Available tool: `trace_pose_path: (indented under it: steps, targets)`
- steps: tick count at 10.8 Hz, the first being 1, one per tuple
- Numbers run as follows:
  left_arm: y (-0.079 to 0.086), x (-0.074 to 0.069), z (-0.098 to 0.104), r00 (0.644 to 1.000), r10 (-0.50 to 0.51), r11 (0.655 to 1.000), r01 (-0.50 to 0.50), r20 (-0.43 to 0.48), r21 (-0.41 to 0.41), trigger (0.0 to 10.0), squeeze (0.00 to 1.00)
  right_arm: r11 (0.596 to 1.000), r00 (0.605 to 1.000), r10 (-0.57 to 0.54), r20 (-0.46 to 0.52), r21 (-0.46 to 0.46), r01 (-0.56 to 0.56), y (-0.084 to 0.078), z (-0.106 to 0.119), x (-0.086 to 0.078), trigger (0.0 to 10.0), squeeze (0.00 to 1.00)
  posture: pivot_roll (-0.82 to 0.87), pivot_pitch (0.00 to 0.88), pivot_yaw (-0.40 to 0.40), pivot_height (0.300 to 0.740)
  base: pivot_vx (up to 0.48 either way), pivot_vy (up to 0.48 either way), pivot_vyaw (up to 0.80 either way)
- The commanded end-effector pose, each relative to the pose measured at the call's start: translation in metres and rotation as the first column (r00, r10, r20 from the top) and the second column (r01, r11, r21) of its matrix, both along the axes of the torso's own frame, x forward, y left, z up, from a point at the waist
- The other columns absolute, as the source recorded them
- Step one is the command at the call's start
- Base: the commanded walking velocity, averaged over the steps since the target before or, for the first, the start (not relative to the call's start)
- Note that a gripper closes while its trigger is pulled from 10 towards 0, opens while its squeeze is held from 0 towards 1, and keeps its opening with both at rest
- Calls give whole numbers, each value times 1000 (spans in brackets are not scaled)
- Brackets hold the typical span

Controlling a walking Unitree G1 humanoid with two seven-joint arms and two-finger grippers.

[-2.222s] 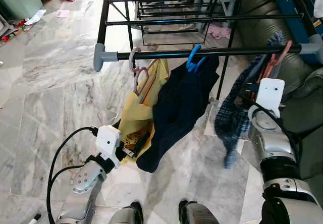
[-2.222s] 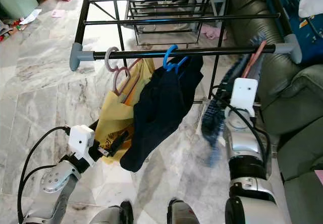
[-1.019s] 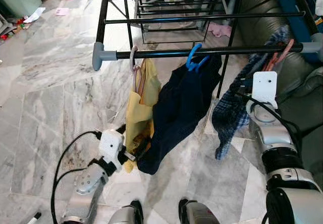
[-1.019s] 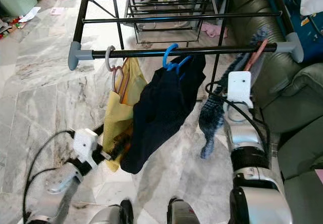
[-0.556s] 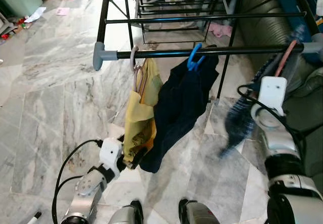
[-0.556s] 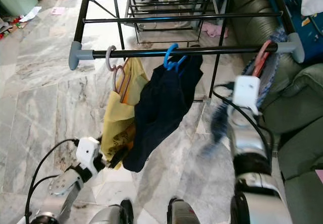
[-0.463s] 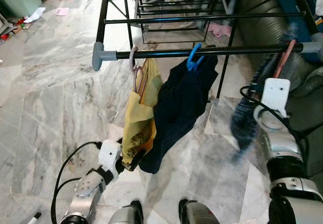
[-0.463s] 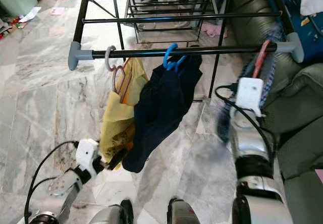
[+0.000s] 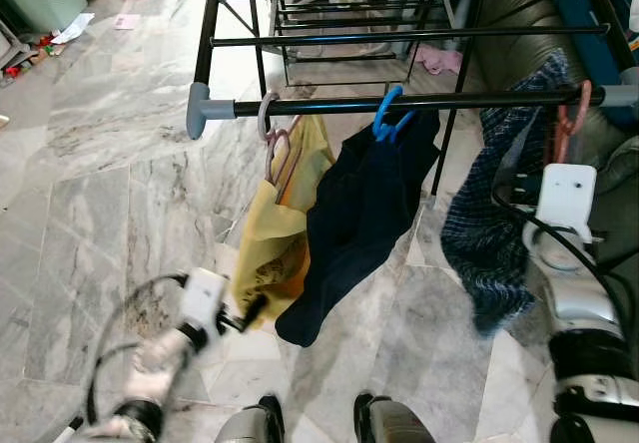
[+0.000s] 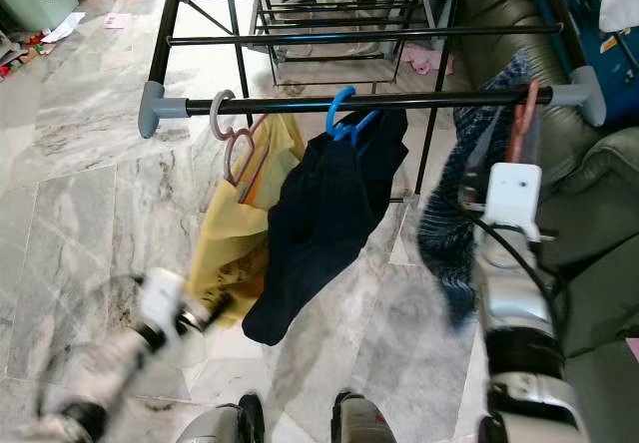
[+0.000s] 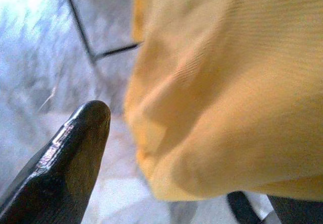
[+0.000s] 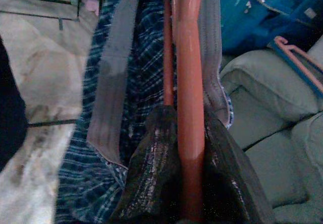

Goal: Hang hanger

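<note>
At about the same height as earlier, the red hanger (image 12: 189, 108) with plaid cloth (image 9: 499, 223) is hooked at the rail's (image 9: 419, 104) right end, clamped by the right gripper (image 12: 187, 183); the left gripper (image 11: 166, 183) is seen spread beside yellow cloth (image 11: 227, 82).

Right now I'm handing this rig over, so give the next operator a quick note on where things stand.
Right end effector: shut on the reddish hanger carrying the blue plaid garment, at the right end of the black rail. The hook looks to be at or over the rail; I cannot tell if it is seated.
Left end effector: low, blurred, open, beside the hem of the yellow garment, holding nothing.
Done: yellow garment and dark navy garment hang on the rail.
Left: confirm the hook is seated, release, withdraw the right arm.
</note>
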State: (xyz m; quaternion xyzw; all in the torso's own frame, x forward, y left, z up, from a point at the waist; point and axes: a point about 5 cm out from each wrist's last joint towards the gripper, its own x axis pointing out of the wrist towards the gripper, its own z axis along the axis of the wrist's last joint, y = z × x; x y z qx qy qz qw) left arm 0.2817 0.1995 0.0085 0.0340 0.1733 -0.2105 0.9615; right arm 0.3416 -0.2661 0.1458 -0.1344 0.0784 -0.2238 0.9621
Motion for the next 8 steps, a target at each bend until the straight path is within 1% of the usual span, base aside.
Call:
trace_pose_path:
  steps: [1, 2, 3, 4, 5, 6, 7, 8]
  targets:
    - [12, -10, -11, 995, 47, 999, -46, -91, 16, 10000, 0, 1000, 998, 2, -61, -13, -3, -5, -11, -5, 0, 0, -139, 255, 67, 740, 0, 0, 0]
    - [15, -10, -12, 991, 69, 997, -67, -114, 25, 10000, 0, 999, 997, 11, -74, -52, -15, -9, -8, -5, 0, 0, -139, 255, 67, 740, 0, 0, 0]
    - [19, -10, -13, 986, 100, 995, -96, -137, 30, 10000, 0, 996, 996, 16, -87, -83, -23, -13, -7, -6, 8745, 0, -140, 256, 66, 740, 0, 0, 0]
    - [24, -10, -14, 979, 129, 991, -124, -159, 42, 10000, 0, 994, 995, 24, -96, -107, -34, -15, -6, -6, 10000, 984, -136, 257, 65, 740, 0, 0, 0]
    - [22, -11, -16, 979, 127, 991, -120, -161, 50, 10000, 0, 991, 993, 40, -108, -124, -54, -15, -6, -7, 10000, 1000, -136, 257, 65, 740, 0, 0, 0]
    - [0, -12, -16, 994, 47, 999, -46, -100, 7, 10000, 0, 979, 989, 50, -136, -190, -75, -17, -6, -7, 10000, 1000, -134, 257, 63, 740, 0, 0, 0]
    - [-1, -11, -16, 994, 44, 999, -44, -98, 5, 10000, 0, 971, 988, 50, -146, -224, -83, -18, -5, -7, 10000, 482, -135, 258, 62, 740, 0, 0, 0]
    - [-1, -11, -16, 994, 43, 999, -42, -97, 6, 10000, 0, 965, 987, 50, -152, -249, -87, -20, -3, -6, 10000, 0, -136, 258, 62, 740, 0, 0, 0]
